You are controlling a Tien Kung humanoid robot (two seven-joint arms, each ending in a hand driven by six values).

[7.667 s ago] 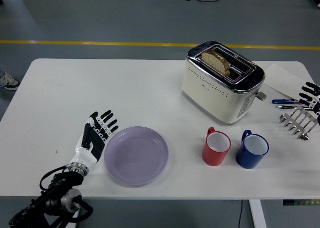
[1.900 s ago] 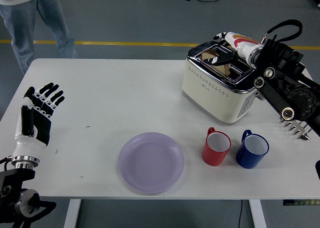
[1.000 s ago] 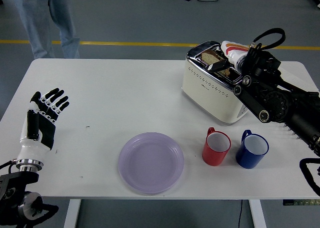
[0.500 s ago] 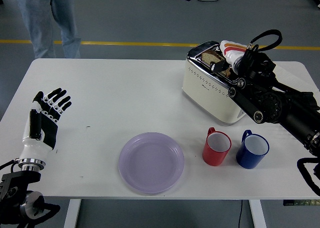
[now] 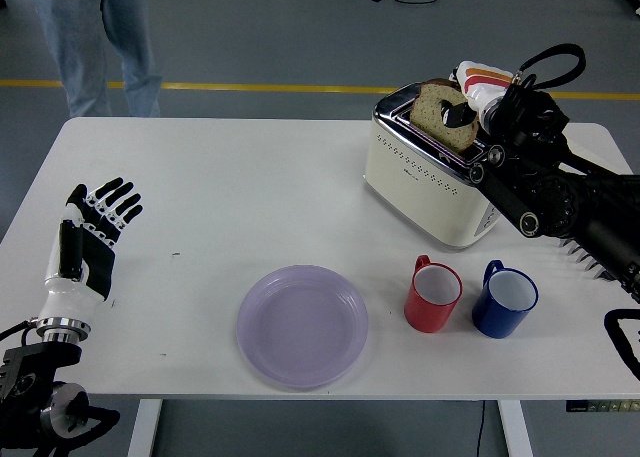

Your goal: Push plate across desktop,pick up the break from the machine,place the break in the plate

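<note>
A cream and chrome toaster (image 5: 432, 182) stands at the back right of the white table. My right hand (image 5: 462, 110) is shut on a slice of bread (image 5: 441, 114) and holds it partly lifted out of the toaster's slot. A lilac plate (image 5: 302, 325) lies empty near the table's front edge, in the middle. My left hand (image 5: 88, 239) is open with fingers spread, raised at the table's left edge, far from the plate.
A red mug (image 5: 433, 295) and a blue mug (image 5: 505, 300) stand to the right of the plate. A metal rack (image 5: 592, 256) shows behind my right arm. A person's legs (image 5: 95, 37) stand beyond the table's far left corner.
The plate was pushed right earlier and my left hand drew back to the left edge. My right hand has closed on the bread and raised it partly out of the slot.
</note>
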